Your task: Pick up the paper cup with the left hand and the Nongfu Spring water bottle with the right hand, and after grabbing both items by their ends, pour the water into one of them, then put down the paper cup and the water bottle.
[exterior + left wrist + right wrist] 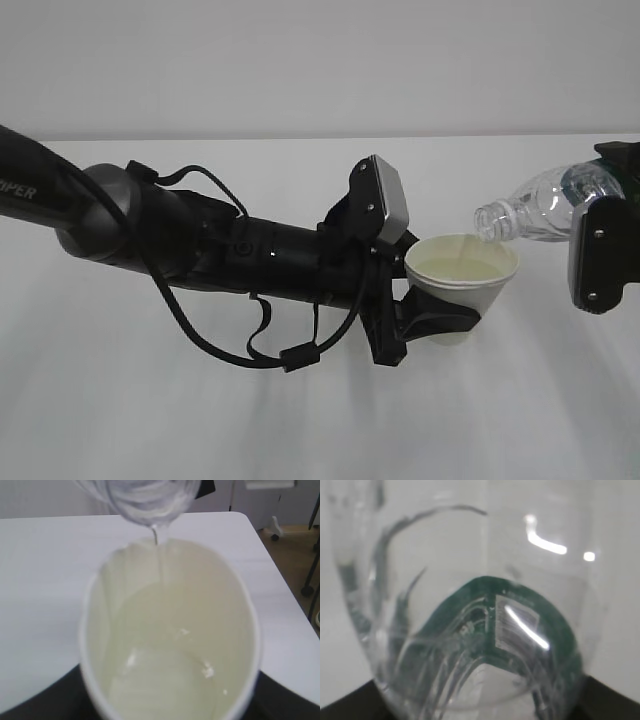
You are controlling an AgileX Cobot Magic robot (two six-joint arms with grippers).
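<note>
While you pour: your left hand point(440, 318) fingers pinch the paper cup point(461, 285), lifted off the worktop point(300, 420).
Bottle: Nongfu Spring water bottle point(545, 208) tilted, mouth over cup's rim, right hand point(600, 255) fingers clamping its base.
Water point(161, 562): thin stream entering cup.

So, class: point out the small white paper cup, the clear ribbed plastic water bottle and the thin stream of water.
white paper cup point(452, 291): exterior view, outer wall.
clear ribbed plastic water bottle point(535, 211): exterior view, tilted body.
stream of water point(159, 555): left wrist view, mid-stream below the bottle mouth.

Bright even light, soft faint shadows, blurry wrist close-ups, bottle point(470, 630) glare
</note>
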